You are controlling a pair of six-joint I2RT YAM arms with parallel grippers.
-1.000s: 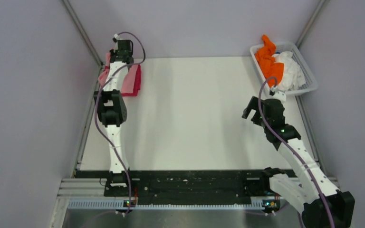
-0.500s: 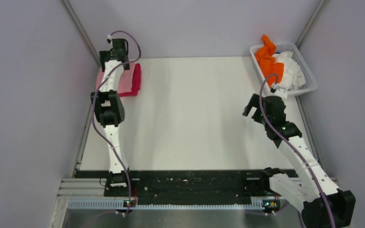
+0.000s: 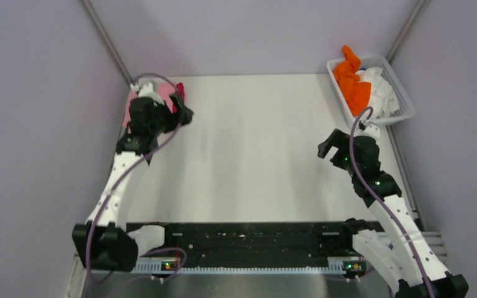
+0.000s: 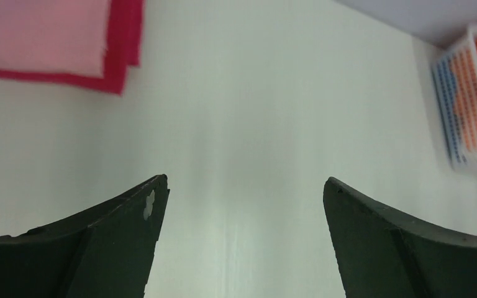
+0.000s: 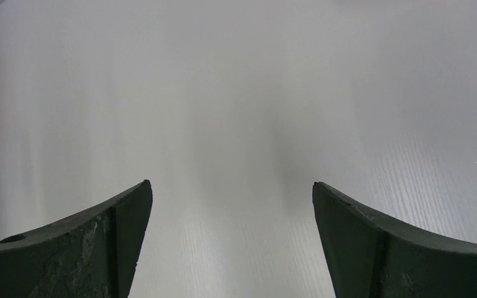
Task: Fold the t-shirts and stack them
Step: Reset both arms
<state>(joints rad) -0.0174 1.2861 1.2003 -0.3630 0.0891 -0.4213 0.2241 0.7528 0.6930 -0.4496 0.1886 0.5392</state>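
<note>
A folded light pink t-shirt (image 4: 37, 34) lies on a folded magenta-red t-shirt (image 4: 124, 49) in the table's far left corner. From above, my left arm hides most of that stack: only a pink edge (image 3: 127, 102) and a red strip (image 3: 179, 93) show. My left gripper (image 3: 182, 110) hangs just right of the stack, open and empty (image 4: 245, 186), apart from the cloth. An orange t-shirt (image 3: 351, 81) and a white t-shirt (image 3: 382, 93) lie crumpled in the basket. My right gripper (image 3: 327, 144) hovers over bare table in front of the basket, open and empty (image 5: 231, 186).
The white slatted basket (image 3: 405, 113) stands at the far right corner, also seen in the left wrist view (image 4: 466, 112). Grey walls and metal posts close in the table on three sides. A black rail runs along the near edge (image 3: 248, 239).
My left gripper opened, let go of the pink shirt and drew back to the right of the stack as the arm swung round. The right arm barely shifted.
</note>
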